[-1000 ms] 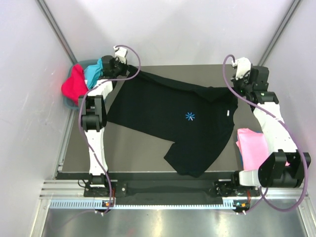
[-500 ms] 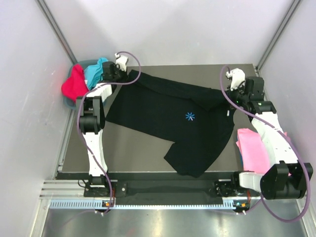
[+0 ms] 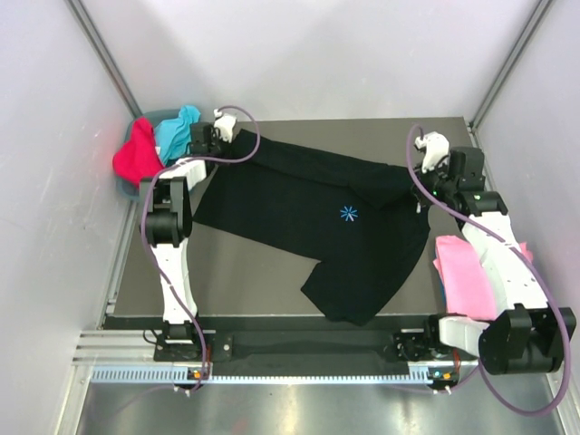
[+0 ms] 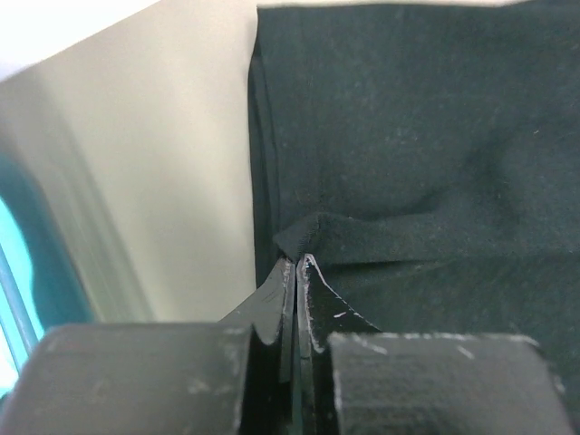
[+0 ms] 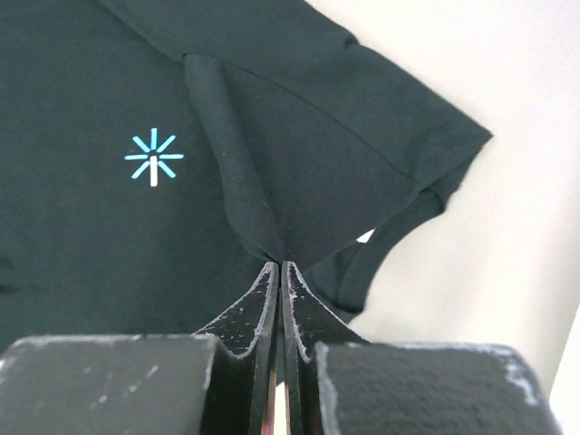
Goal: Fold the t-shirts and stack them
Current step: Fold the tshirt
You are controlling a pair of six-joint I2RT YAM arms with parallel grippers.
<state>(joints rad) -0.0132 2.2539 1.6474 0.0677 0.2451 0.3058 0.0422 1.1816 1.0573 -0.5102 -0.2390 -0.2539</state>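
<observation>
The left gripper (image 4: 296,265) is squeezed tight on a little fold at the edge of the black t-shirt (image 3: 308,213). The right gripper (image 5: 279,268) is squeezed tight on another fold of it, just by a sleeve. The blue star logo (image 5: 154,156) sits ahead of that gripper, a bit to its left. The shirt lies spread on the table (image 3: 245,272) between both grippers. A pink t-shirt (image 3: 467,272) lies back behind the right gripper, by its arm. Just left of the left gripper is a bin (image 3: 125,188). In it are a red t-shirt (image 3: 136,154) and a turquoise t-shirt (image 3: 172,131).
</observation>
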